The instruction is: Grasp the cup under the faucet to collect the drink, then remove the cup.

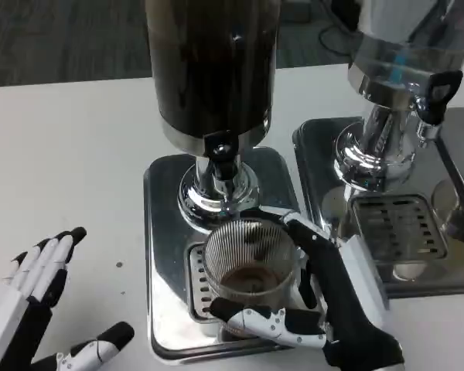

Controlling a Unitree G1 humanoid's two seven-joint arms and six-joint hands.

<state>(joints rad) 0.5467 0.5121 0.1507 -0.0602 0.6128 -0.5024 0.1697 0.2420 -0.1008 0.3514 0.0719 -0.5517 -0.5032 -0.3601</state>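
A clear ribbed cup (250, 259) with a little brown drink at its bottom stands over the drip grate (196, 274), a bit in front of the black faucet (220, 148) of the dark drink dispenser (211, 69). My right hand (325, 305) holds the cup, with its fingers (301, 232) around the right side and its thumb (267, 321) across the front. Low at the left, my left hand (35, 309) hovers over the table with its fingers spread and nothing in it.
The dispenser stands on a shiny steel tray (162, 232). A second dispenser (394, 77) with its own faucet (433, 97) and steel drip tray (394, 224) stands at the right. White table (69, 170) stretches to the left.
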